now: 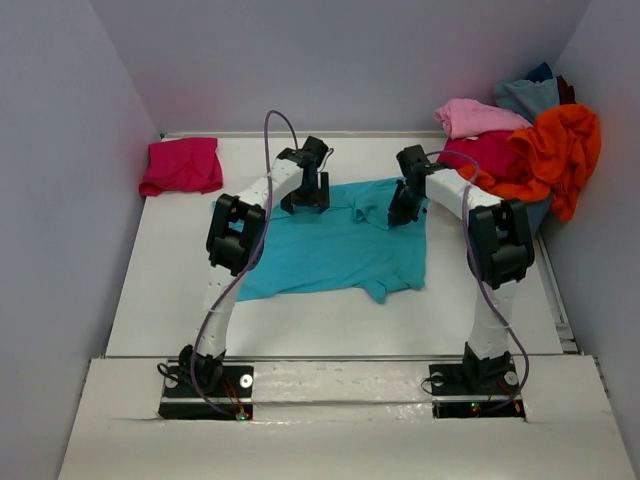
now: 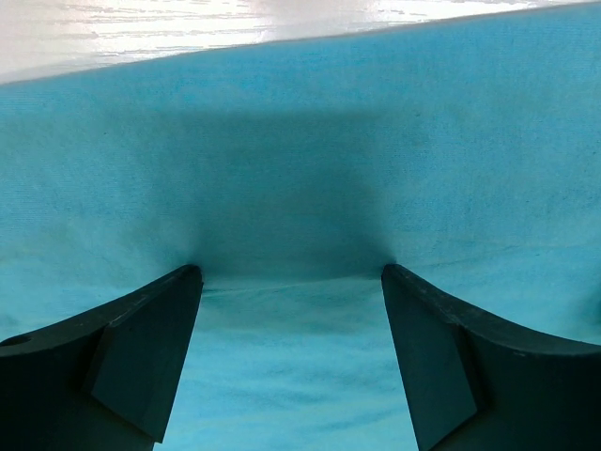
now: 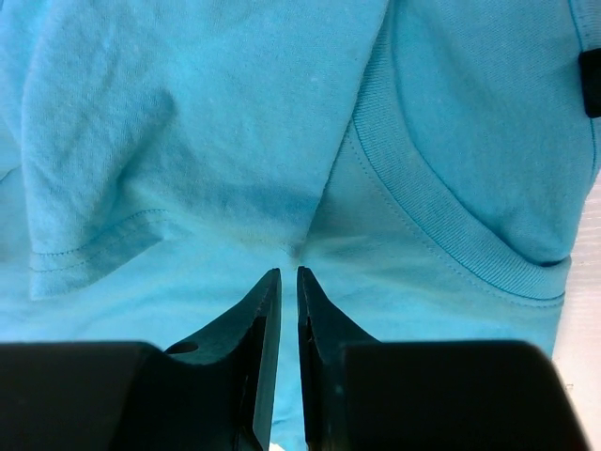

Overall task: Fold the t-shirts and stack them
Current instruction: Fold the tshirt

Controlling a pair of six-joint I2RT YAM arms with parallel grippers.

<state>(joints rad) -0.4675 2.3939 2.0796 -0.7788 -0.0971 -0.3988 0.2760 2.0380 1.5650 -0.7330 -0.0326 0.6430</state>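
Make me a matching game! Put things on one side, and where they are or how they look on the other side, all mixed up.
Things:
1. turquoise t-shirt
2. magenta t-shirt
3. orange t-shirt
4. left gripper

Descriptions:
A. wide open
B. draped on the heap of shirts at the far right
C. spread out in the middle of the table
D. lying alone in the far left corner

Pairs: 1-C, 2-D, 3-B, 4-A
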